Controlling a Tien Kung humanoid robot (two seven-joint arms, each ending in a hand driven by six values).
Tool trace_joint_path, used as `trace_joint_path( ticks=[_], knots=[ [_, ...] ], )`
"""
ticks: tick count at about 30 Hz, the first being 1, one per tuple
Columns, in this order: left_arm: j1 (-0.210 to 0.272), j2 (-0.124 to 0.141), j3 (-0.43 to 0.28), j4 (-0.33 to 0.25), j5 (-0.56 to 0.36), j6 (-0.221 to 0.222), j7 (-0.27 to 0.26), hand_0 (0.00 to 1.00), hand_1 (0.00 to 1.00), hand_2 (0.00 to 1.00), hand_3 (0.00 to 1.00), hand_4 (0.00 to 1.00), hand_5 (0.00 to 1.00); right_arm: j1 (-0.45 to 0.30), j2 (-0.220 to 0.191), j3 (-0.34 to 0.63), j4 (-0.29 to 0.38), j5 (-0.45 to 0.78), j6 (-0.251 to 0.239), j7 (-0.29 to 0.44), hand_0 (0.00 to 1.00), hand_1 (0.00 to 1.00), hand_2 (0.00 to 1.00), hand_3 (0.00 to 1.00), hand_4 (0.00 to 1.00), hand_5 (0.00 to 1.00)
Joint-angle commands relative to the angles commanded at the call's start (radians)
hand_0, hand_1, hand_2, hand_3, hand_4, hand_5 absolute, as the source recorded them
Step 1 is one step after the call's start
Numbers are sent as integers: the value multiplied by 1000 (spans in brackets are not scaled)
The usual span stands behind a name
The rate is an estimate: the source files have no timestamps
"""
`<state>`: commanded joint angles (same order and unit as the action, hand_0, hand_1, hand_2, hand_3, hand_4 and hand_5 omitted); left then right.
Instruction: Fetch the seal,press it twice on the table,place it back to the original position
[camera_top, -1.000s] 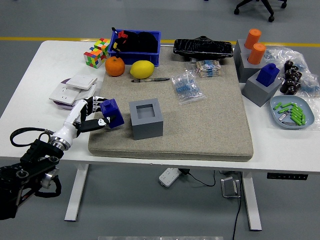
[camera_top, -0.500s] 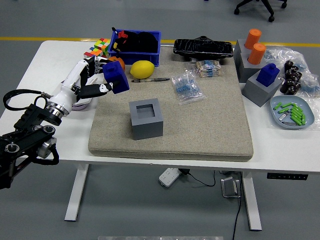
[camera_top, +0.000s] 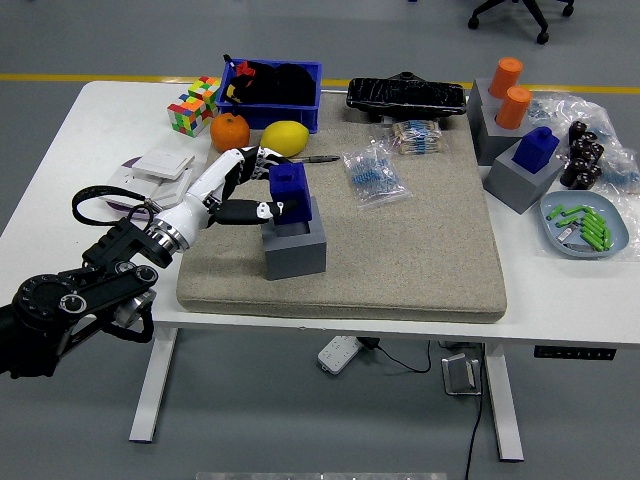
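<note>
no legible print anywhere. left hand (camera_top: 243, 185) fingers curled around blue seal (camera_top: 290, 189), gripping it; seal sits at the top opening of grey holder block (camera_top: 295, 243).

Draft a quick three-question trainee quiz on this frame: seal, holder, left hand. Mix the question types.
1. True or false: the blue seal sits in the grey holder block on the beige mat.
2. Which fruit lies nearest the left hand? A) orange B) lemon C) banana
3. Fill in: a second blue seal stands in another grey holder at the table's ____ side in the head view.

Key:
1. True; the left hand's fingers close on it.
2. B.
3. right.
</note>
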<state>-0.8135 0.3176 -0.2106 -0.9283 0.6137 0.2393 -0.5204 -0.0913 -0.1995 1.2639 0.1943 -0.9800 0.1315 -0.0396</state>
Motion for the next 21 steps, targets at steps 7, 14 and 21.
trace_joint_path(
  ticks=[7, 14, 21],
  knots=[
    [-10, -21, 29, 31, -13, 2, -2, 664, 482, 412, 550, 671, 2, 2, 0, -1, -1, 2, 1, 0, 738, 686, 663, 624, 734, 524],
    [-16, -29, 39, 58, -10, 5, -1, 663, 483, 412, 551, 676, 2, 3, -2, -2, -1, 3, 1, 0, 738, 686, 663, 624, 734, 525],
    [-13, -25, 53, 66, -8, 12, 4, 663, 483, 413, 551, 677, 2, 2, -2, -2, 0, 3, 0, 0, 738, 686, 663, 624, 734, 525]
  ],
)
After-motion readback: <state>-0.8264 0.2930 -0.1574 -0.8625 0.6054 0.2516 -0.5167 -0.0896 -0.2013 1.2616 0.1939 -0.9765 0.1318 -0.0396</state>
